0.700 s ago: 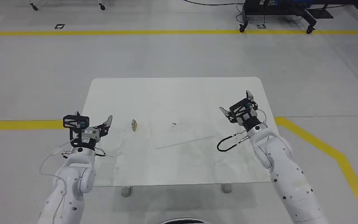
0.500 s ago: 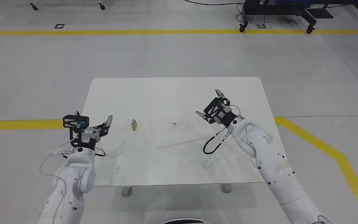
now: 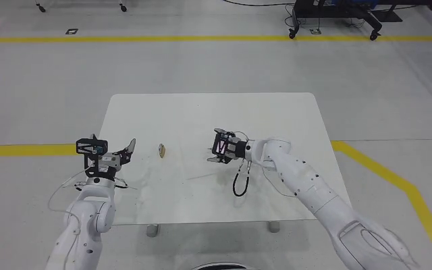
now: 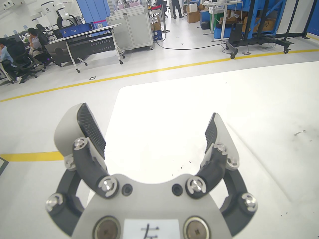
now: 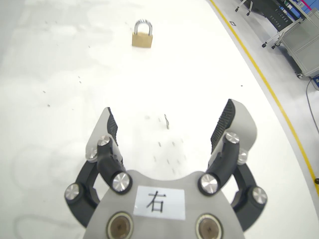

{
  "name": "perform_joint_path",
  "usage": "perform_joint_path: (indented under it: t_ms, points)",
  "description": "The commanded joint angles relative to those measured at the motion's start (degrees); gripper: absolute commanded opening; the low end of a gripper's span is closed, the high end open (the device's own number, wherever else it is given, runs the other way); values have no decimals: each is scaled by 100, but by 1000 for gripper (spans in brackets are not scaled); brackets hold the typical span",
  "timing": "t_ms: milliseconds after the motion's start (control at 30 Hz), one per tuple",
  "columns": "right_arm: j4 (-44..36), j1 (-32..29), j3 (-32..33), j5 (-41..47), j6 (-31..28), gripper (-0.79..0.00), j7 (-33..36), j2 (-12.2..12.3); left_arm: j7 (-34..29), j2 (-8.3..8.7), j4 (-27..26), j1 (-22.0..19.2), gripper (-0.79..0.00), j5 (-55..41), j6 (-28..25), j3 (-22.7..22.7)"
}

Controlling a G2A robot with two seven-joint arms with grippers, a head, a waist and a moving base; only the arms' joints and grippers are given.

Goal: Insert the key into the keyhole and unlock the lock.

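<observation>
**Surroundings.** The white counter (image 3: 202, 108) carries two items. A brass padlock (image 3: 161, 150) sits toward its left side, and a small metal key (image 5: 166, 121) lies near its centre. Faint scuff marks (image 3: 223, 172) cross the surface on the near side of the key. A yellow floor line (image 3: 202, 38) runs past the far edge of the counter.

**Right gripper** (image 3: 214, 146). It is positioned over the centre of the counter, at the key. Its fingers (image 5: 224, 123) are spread wide and grip nothing. The key lies on bare counter in line with the gap between them and is not touched. The padlock sits farther along the same line, well apart from the key. Its broad face is turned toward this gripper, and both shackle legs are seated in the body.

**Left gripper** (image 4: 149, 118). It is held at the left edge of the counter, to the left of the padlock and clear of it. Its fingers (image 4: 89, 125) are also spread, with nothing between them.

**Change from the earlier frames.**
- The right arm has swung in from the right edge of the counter to the centre, bringing its gripper to the key.
- The right gripper's fingers were spread throughout this move.
- The left arm has kept its position.
- The padlock has not shifted.
</observation>
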Motion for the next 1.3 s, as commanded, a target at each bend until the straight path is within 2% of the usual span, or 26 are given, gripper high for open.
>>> perform_joint_path:
  t_ms: [0, 67, 233, 300, 367, 433, 467, 500, 667, 933, 1100, 1267]
  points:
    - [288, 182, -167, -54, 61, -453, -40, -75, 0, 0, 0, 0, 0, 0, 0, 0]
    - [524, 324, -317, -42, 46, -499, -85, -158, 0, 0, 0, 0, 0, 0, 0, 0]
    - [993, 596, -613, -68, -42, -539, -204, -328, 0, 0, 0, 0, 0, 0, 0, 0]
    - [1154, 669, -690, -67, -50, -576, -274, -382, 0, 0, 0, 0, 0, 0, 0, 0]
    - [1308, 738, -754, -77, -57, -646, -320, -430, 0, 0, 0, 0, 0, 0, 0, 0]
    - [1434, 803, -808, -121, -8, -662, -315, -471, 0, 0, 0, 0, 0, 0, 0, 0]
    - [1493, 836, -831, -118, -8, -696, -352, -495, 0, 0, 0, 0, 0, 0, 0, 0]
    - [1533, 866, -842, -140, -16, -785, -387, -505, 0, 0, 0, 0, 0, 0, 0, 0]
    - [1536, 922, -802, -256, -35, -785, -676, -483, 0, 0, 0, 0, 0, 0, 0, 0]
    - [909, 598, -220, -409, 168, -785, -1260, -161, 0, 0, 0, 0, 0, 0, 0, 0]
    - [109, 38, 815, 72, 250, -785, -1494, 195, 0, 0, 0, 0, 0, 0, 0, 0]
    - [-674, -773, 2091, 843, -274, -785, -1496, 558, 0, 0, 0, 0, 0, 0, 0, 0]
